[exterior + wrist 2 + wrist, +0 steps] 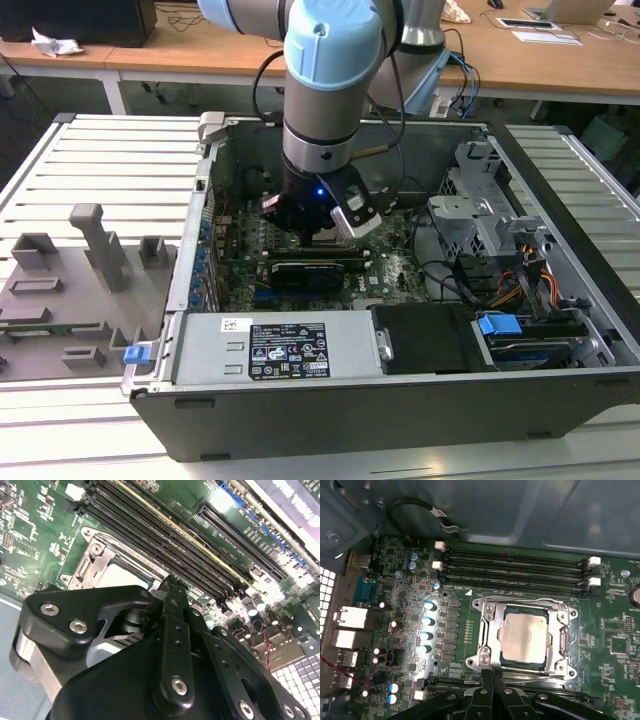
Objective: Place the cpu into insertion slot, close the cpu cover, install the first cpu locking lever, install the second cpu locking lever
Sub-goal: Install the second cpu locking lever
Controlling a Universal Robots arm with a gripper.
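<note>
The cpu (526, 636), silvery with a thin green rim, lies flat in the insertion slot (503, 656) on the green motherboard. The cpu cover (487, 630), a metal frame, is folded down around it. A thin wire lever (520, 600) runs along the socket edge beside the memory slots. Another bright wire lever (535, 677) lies along the edge nearest my fingers. My gripper (492, 676) is shut, its black tips at that near edge of the socket by one corner. The second wrist view has the gripper (170, 587) just over the cover (95, 555). From outside, the gripper (322, 232) reaches down into the open case.
Long black memory slots (515, 567) run beside the socket, and a row of capacitors (427, 622) stands on its other side. A black graphics card (315, 270) lies near the gripper. The case holds a power supply (280, 345) and a drive cage (480, 220). A grey fixture tray (80, 270) sits outside.
</note>
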